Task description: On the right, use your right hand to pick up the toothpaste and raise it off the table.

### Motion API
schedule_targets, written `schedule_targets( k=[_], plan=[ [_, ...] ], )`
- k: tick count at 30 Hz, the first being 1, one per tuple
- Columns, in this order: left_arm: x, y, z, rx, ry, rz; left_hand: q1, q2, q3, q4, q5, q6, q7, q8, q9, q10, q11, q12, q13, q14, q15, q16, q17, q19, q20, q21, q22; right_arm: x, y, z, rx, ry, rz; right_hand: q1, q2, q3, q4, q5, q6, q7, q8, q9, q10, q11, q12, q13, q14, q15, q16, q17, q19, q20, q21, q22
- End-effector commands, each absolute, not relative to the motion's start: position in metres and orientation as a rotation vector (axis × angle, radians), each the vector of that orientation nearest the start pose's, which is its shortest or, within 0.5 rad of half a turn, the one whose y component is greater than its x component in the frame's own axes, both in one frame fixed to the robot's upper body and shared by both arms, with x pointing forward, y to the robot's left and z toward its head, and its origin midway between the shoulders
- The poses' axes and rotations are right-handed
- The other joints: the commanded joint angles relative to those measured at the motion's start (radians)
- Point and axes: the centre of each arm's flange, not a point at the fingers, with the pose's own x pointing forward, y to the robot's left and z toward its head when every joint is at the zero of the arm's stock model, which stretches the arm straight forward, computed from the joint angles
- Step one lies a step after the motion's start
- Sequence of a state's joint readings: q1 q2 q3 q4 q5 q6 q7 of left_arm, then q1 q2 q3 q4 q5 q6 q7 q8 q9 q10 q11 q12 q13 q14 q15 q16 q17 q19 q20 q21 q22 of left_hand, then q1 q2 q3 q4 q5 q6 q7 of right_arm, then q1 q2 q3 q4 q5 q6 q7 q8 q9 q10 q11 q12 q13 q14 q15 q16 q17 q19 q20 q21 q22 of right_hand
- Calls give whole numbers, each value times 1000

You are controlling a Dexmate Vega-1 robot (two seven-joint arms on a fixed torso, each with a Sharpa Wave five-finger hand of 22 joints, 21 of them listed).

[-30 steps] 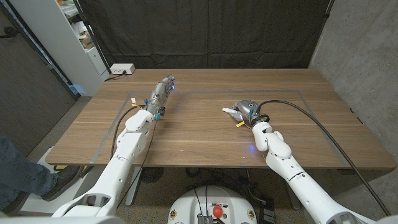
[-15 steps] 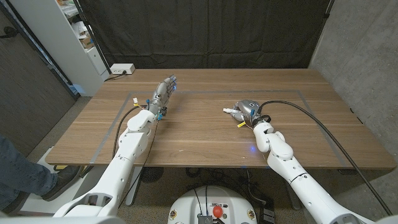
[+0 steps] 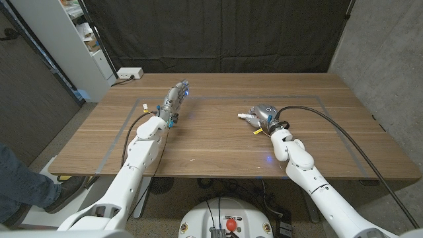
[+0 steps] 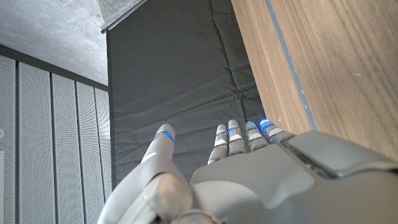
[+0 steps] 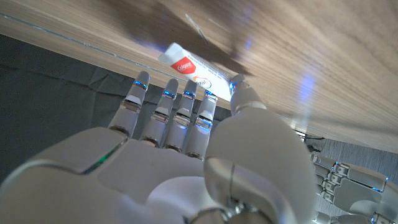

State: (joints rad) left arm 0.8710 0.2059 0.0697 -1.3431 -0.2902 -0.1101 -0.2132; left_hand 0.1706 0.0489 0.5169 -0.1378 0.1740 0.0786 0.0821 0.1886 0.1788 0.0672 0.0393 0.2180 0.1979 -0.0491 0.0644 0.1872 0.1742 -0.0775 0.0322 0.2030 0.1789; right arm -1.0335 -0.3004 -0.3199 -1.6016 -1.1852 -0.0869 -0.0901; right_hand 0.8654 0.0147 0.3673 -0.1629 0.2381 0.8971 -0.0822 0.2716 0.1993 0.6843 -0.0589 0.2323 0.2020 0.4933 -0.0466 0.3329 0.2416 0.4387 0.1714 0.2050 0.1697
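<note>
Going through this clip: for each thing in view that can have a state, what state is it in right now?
toothpaste: held at the right hand's fingertips, raised just off the table.
right hand: holding the toothpaste, fingers extended.
left hand: holds nothing, fingers extended and apart, at the table's left side.

The brown wooden table [image 3: 218,142] carries a thin pale rectangular outline marked on its top. A black fabric curtain [image 3: 218,36] hangs behind the far edge. A white power strip [image 3: 129,73] lies at the far left corner. A white shelving unit [image 3: 79,39] stands at left. A person's blue-jeaned leg and dark shoe [image 3: 30,185] occupy the lower left.
</note>
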Motion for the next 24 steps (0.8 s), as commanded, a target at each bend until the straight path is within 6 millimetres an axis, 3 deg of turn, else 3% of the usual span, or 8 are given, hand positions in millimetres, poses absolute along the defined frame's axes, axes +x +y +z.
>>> schedule_targets(
  k=[1,24],
  plan=[
    [660,255,-9,0,-589,-251,11,0,-3,-2,-2,1,-2,-1,2,-6,-3,-3,1,-9,2,-3,5,-1,3,-3,2,606,-182,-56,-1482,-645,-250,14,-2,0,-2,-5,17,0,3,3,9,3,0,5,8,-49,6,-1,8,-1,-3,4],
    [666,255,-8,-11,-594,-260,12,0,-4,-2,-2,-1,-3,-1,2,-7,-2,-3,1,-11,3,-3,5,-3,3,-4,2,586,-173,-28,-1455,-731,-276,23,-3,-10,4,-11,16,3,-4,5,10,6,-4,6,10,-47,9,0,9,0,-5,4]
  ],
)
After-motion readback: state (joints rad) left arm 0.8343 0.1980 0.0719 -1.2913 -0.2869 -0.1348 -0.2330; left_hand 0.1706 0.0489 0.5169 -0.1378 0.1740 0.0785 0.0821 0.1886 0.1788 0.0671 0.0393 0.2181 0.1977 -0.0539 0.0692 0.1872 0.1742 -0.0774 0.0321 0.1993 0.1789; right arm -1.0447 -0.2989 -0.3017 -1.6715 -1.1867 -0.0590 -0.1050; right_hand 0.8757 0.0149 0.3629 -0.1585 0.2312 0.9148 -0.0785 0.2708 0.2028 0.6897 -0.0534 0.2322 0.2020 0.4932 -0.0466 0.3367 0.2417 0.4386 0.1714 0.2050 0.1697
